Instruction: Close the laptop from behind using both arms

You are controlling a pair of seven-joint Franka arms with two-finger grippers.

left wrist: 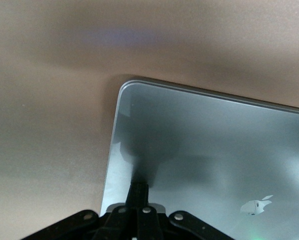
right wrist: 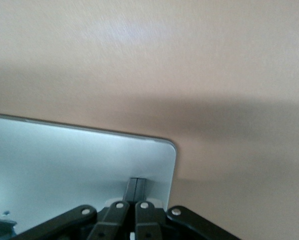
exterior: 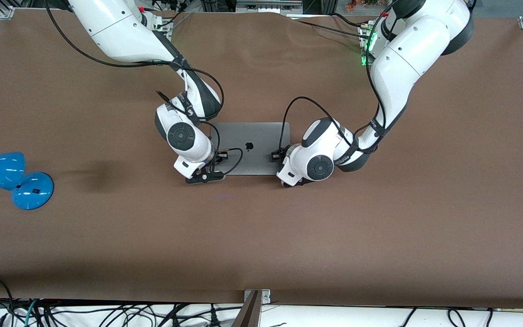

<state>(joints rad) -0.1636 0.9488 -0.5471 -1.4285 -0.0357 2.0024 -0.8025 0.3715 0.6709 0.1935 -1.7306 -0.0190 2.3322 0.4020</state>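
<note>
Front view. The laptop (exterior: 254, 147) lay at the middle of the brown counter (exterior: 379, 236) with its lid facing up and the apple logo (exterior: 249, 146) showing, so it appeared closed or nearly so. The right hand (exterior: 216, 163) rested at the laptop's corner toward the right arm's end of the counter; the left hand (exterior: 282, 159) rested at the corner toward the left arm's end. A blue desk lamp (exterior: 12, 179) lay well apart from the laptop, at the right arm's end.

Left wrist view. The left hand (left wrist: 138, 192) had its fingers drawn together into one narrow tip, gripping nothing, and the tip pressed on the lid of the laptop (left wrist: 214, 150) near a rounded corner.

Right wrist view. The right hand (right wrist: 136, 187) was likewise pinched shut on nothing, with its tip on the lid of the laptop (right wrist: 64, 160) near the other corner.

Judgement. The step in hand seemed to be the final press. Doing it well would call for equal, gentle downward force at both corners, so that the lid seats evenly and the laptop does not slide.
</note>
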